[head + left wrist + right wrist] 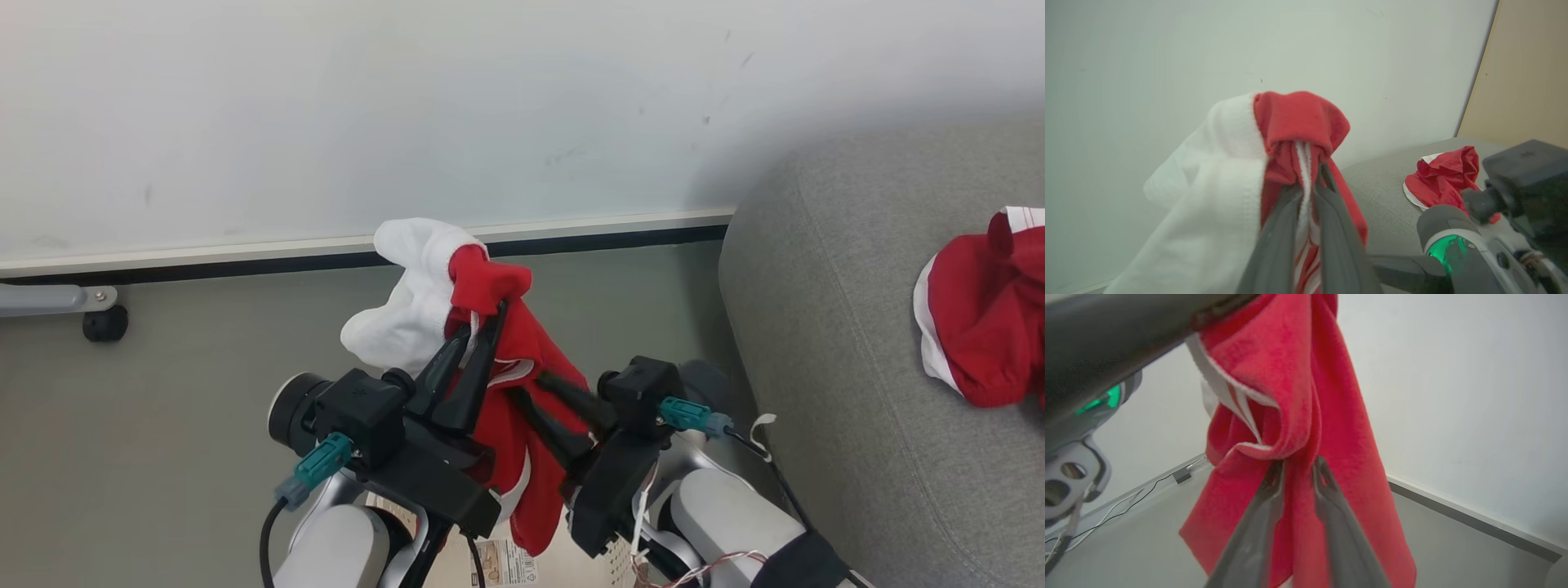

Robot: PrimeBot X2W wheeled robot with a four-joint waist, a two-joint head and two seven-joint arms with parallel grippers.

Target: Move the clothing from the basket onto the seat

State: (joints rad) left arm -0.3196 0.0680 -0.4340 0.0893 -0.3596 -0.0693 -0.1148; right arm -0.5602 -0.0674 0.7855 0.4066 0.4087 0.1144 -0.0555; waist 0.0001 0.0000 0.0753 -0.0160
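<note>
One piece of the clothing [506,359], red with a white panel, hangs in the air over the floor. My left gripper [490,320] is shut on its top fold [1298,118], the jaws [1310,175] pinching a white stripe. My right gripper [529,385] reaches in from the right, lower down. In the right wrist view it [1298,465] is closing on a fold of the red cloth [1306,375]. A second red garment [988,318] lies crumpled on the grey seat [833,286] to the right. A sliver of the cream perforated basket [618,563] shows between my forearms.
A white wall with a dark skirting line [571,241] runs behind the grey floor. A grey metal leg with a black caster [104,322] stands at the far left. A thin cable [1126,502] lies along the wall's foot. A beige panel [1527,69] rises beyond the seat.
</note>
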